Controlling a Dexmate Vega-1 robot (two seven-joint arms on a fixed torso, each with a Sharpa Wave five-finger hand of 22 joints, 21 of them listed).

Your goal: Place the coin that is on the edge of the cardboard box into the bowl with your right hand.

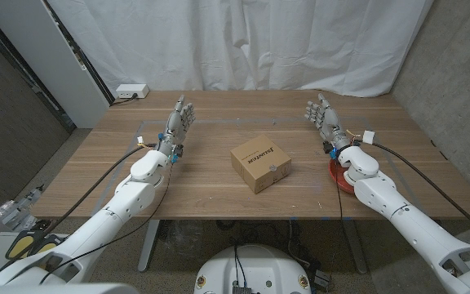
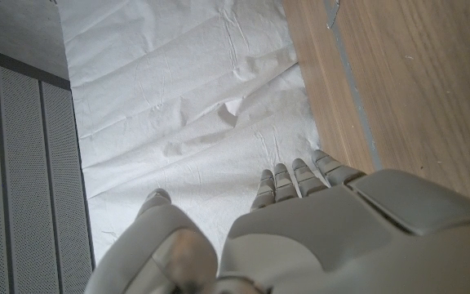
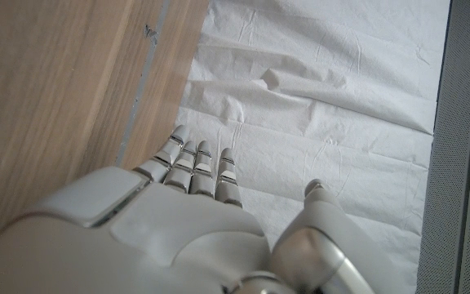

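The small silver coin (image 1: 275, 167) is lying at the four o'clock edge of the square brown cardboard box (image 1: 260, 166), reachable from the right. The right hand (image 1: 324, 115) is waiting with fingers spread, holding nothing, with the red bowl (image 1: 338, 177) half hidden under its wrist. The left hand (image 1: 179, 119) is idling, likewise spread.

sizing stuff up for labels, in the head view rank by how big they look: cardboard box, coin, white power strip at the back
1. cardboard box
2. white power strip, though it sits farther from the camera
3. coin, tiny
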